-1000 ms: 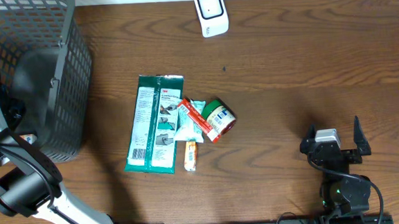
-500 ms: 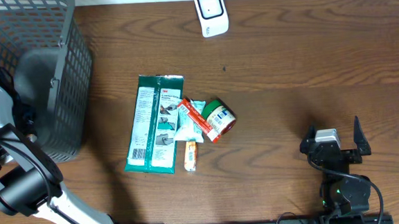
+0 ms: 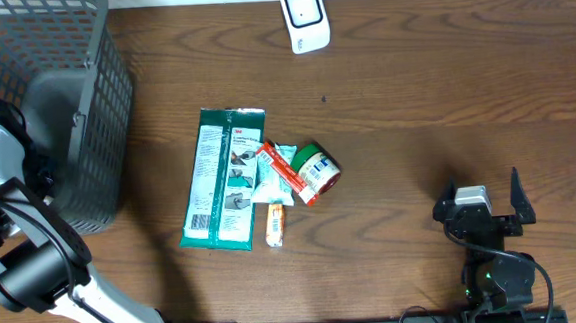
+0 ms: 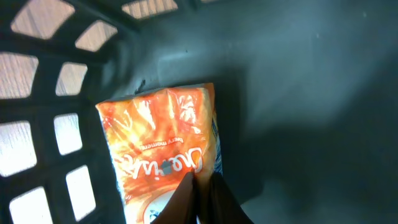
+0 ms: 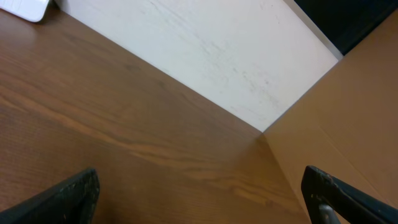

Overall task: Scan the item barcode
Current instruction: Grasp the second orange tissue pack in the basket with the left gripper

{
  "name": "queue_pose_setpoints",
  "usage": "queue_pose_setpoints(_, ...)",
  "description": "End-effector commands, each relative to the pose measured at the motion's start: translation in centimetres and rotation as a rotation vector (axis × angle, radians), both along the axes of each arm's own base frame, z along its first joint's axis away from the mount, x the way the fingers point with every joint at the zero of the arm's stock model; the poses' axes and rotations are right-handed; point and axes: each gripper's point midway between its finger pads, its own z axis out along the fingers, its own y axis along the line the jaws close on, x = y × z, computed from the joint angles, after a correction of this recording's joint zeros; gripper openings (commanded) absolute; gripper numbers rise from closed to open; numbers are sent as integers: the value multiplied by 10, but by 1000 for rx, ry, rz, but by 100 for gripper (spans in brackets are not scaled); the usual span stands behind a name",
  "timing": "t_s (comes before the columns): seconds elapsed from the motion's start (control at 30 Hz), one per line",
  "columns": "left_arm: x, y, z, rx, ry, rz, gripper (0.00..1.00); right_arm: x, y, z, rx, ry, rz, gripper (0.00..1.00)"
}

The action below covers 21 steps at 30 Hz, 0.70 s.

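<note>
Left gripper (image 4: 198,182) — jaws together — above the orange packet (image 4: 158,146) inside the basket (image 3: 103,83) at 9 o'clock. Right gripper (image 3: 483,198) at 5 o'clock, jaws apart.

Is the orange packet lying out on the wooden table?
No, the orange packet lies inside the grey basket, right beside its mesh wall.

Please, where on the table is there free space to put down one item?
The widest bare wood lies on the right, between the scanner, the can and the right gripper. A narrower strip runs between the basket and the green packet. The middle pile is crowded.
</note>
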Motion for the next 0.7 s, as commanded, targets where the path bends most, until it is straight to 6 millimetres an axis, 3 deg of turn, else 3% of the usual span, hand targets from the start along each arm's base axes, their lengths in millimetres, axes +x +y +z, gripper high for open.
queue_pose_setpoints(0.0,20,-1,53,26,-150,-26,7,0,0,-1,-7,3,-2,99)
queue_pose_setpoints(0.13,19,-3,128,129,-313,-33,7,0,0,-1,-7,3,-2,99)
queue_pose_setpoints(0.3,19,-24,176,114,-471,-74,7,0,0,-1,-7,3,-2,99)
queue_pose_setpoints(0.47,55,-73,220,-28,-727,-378,7,0,0,-1,-7,3,-2,99)
queue_pose_setpoints(0.57,58,-95,251,-66,-838,-452,7,0,0,-1,-7,3,-2,99)
queue_pose_setpoints(0.67,58,-129,284,-152,-970,-574,7,0,0,-1,-7,3,-2,99)
